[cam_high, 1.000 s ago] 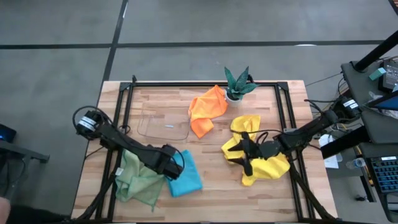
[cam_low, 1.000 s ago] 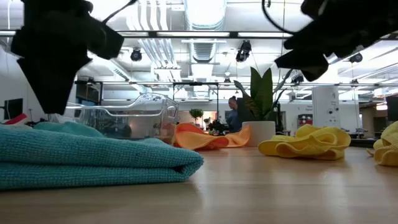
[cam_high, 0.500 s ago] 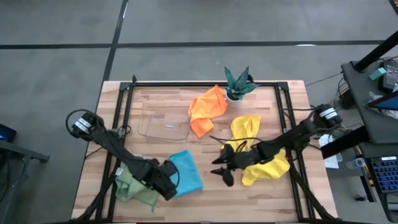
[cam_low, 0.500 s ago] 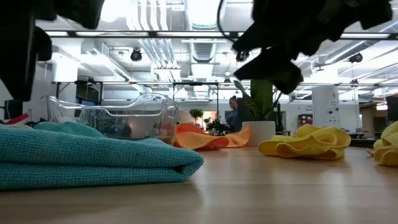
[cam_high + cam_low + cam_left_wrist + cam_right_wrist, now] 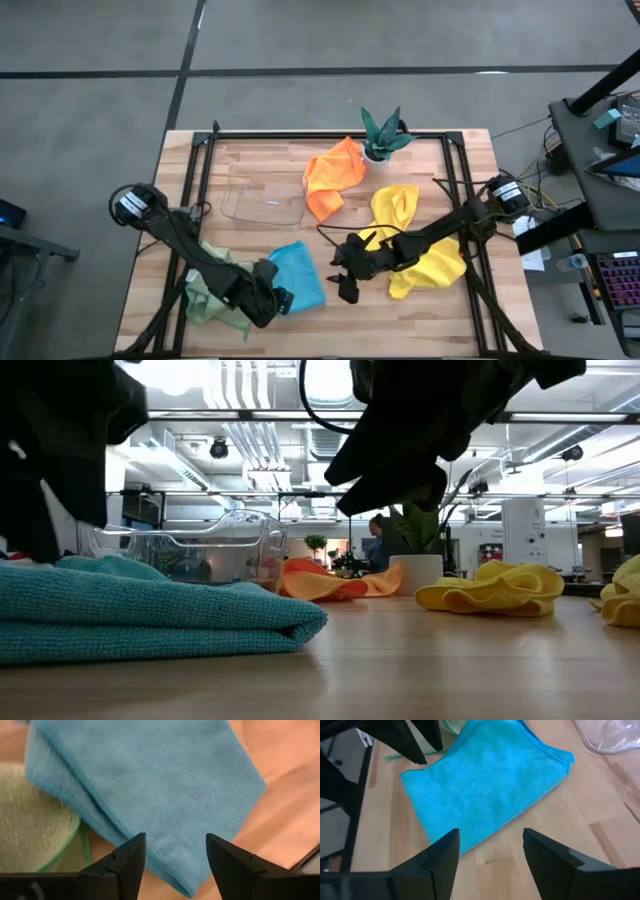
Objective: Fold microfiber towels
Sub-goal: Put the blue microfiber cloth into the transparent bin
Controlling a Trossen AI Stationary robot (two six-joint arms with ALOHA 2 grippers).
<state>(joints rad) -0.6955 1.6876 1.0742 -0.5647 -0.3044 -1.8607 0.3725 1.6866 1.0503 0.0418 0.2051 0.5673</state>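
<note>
A folded bright blue towel (image 5: 300,275) lies flat on the table near its front edge, beside a crumpled pale green towel (image 5: 213,297). My left gripper (image 5: 277,299) hovers open over the blue towel's near left corner (image 5: 170,820), pointing steeply down. My right gripper (image 5: 342,279) hangs open just right of the blue towel (image 5: 480,785), slanting down toward it. Neither touches it. An orange towel (image 5: 333,175) and two yellow towels (image 5: 395,205) (image 5: 432,265) lie crumpled farther back and to the right.
A clear plastic tray (image 5: 262,200) stands behind the blue towel. A small plant in a white pot (image 5: 380,138) sits at the far edge next to the orange towel. A black frame (image 5: 200,150) borders the tabletop. Bare wood shows between the blue and yellow towels.
My left gripper has moved from over the blue towel toward the table's near edge, rolling and tipping down as it went. My right gripper has swung from over the yellow towel toward the table's left, up to the blue towel's right side. Both stayed open; the towels lie unmoved.
</note>
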